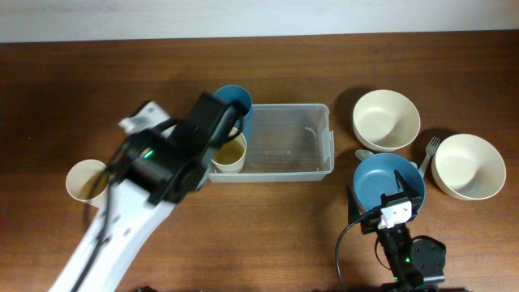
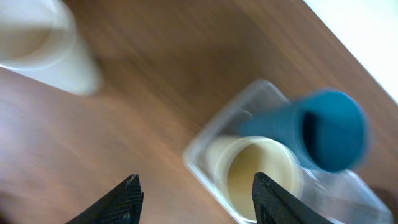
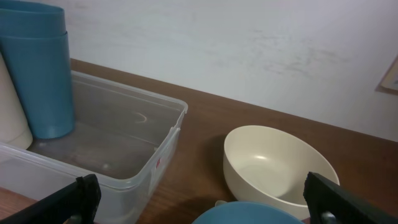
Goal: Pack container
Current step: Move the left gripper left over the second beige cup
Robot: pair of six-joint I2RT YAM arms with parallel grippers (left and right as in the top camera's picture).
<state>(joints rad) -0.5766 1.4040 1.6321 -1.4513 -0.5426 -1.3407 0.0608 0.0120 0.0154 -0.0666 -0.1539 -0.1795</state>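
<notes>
Clearly the left gripper, fingers spread and empty, is nearer: the clear rectangular plastic container lies just ahead; the right gripper, fingers wide apart, sits farther

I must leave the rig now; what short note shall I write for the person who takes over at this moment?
Left gripper: open, empty, above the left end of the container.
Right gripper: open, empty, by the blue bowl.
Done: the blue cup and one cream cup stand upright inside the container.
Left, probably: the second cream cup, the cream bowl beside the container, the other cream bowl, the blue bowl, the fork and the spoon are outside on the table.
</notes>
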